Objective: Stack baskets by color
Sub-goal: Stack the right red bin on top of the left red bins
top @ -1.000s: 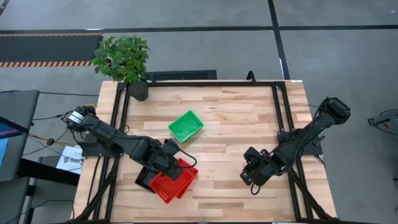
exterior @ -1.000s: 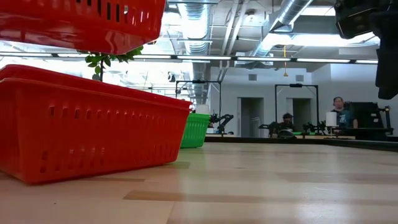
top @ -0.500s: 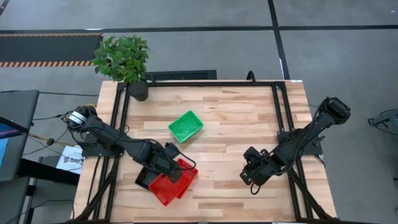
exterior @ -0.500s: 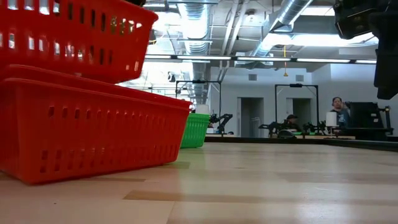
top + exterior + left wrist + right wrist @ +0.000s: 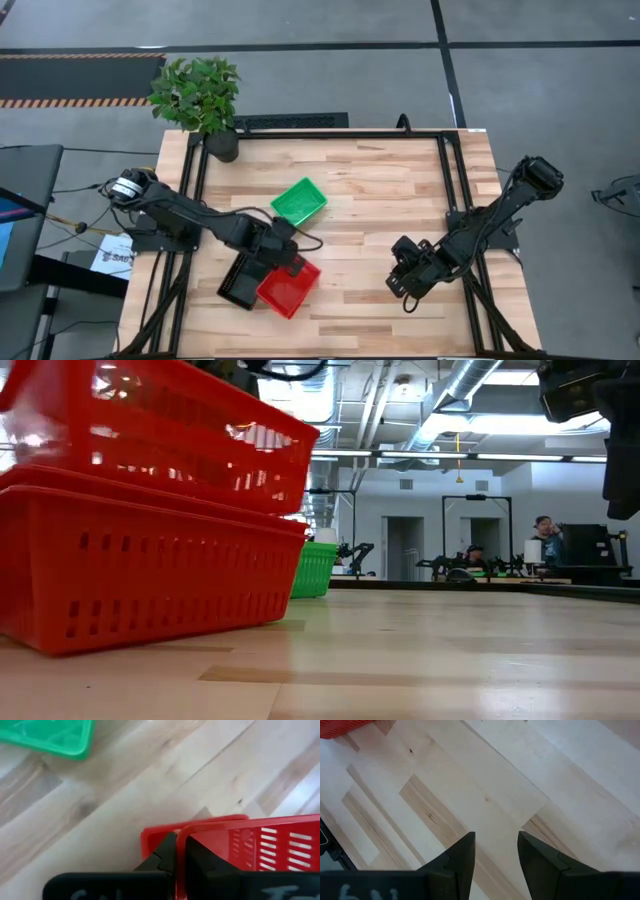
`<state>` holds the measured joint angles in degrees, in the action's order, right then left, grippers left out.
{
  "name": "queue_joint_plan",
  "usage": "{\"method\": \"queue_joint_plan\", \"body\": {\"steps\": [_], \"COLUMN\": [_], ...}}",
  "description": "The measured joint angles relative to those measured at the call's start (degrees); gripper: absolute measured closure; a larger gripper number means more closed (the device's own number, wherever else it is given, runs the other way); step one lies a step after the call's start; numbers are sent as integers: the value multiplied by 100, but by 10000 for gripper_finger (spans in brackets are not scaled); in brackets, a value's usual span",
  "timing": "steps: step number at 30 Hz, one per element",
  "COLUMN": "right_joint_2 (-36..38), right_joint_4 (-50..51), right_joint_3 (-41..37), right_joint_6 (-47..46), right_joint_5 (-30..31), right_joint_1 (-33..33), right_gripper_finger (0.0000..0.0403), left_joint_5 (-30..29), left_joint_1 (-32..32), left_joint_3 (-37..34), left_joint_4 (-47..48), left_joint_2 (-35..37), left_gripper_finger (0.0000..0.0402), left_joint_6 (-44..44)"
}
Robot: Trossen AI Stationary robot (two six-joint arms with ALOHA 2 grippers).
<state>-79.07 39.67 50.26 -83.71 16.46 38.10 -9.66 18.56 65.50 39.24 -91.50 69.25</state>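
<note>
Two red baskets are near the table's front left. The lower one (image 5: pixel 140 570) stands on the table. The upper one (image 5: pixel 170 430) hangs tilted just over it, with my left gripper (image 5: pixel 285 258) shut on it. In the high view the two show as one red rectangle (image 5: pixel 290 290). A black basket (image 5: pixel 238 287) lies against their left side. A green basket (image 5: pixel 299 202) rests on its base farther back. My right gripper (image 5: pixel 405 282) hovers open over bare wood at the right. My left gripper pinches the upper red basket's end wall at its rim (image 5: pixel 182 839), one finger inside the basket and one outside. The fingers slant down from the table's far left. The basket is tilted, its low side at the lower basket's rim (image 5: pixel 60 478); whether they touch I cannot tell.
A potted plant (image 5: pixel 200 95) stands at the far left corner. A black frame (image 5: pixel 445 170) runs along the table's edges. Bare wood lies across the middle and right of the table (image 5: pixel 380 200). People stand far off in the room behind (image 5: pixel 545 535).
My left gripper has come down and gone a little toward the table's far right, still shut on the red basket. The basket has sunk from well above the lower red basket to its rim, tipping as it came, and now lines up over it.
</note>
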Motion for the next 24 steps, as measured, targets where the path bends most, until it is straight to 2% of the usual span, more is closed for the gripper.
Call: {"method": "queue_joint_plan", "body": {"steps": [14,24], "right_joint_2": [0,0], "right_joint_4": [28,48], "right_joint_3": [2,0], "right_joint_6": [23,124], "right_joint_5": [1,5], "right_joint_1": [1,1], "right_gripper_finger": [233,233], "left_joint_5": [310,168], "left_joint_1": [-138,-81], "left_joint_3": [-188,-186], "left_joint_4": [7,11], "left_joint_2": [0,-52], "left_gripper_finger": [402,402], "left_joint_6": [412,218]}}
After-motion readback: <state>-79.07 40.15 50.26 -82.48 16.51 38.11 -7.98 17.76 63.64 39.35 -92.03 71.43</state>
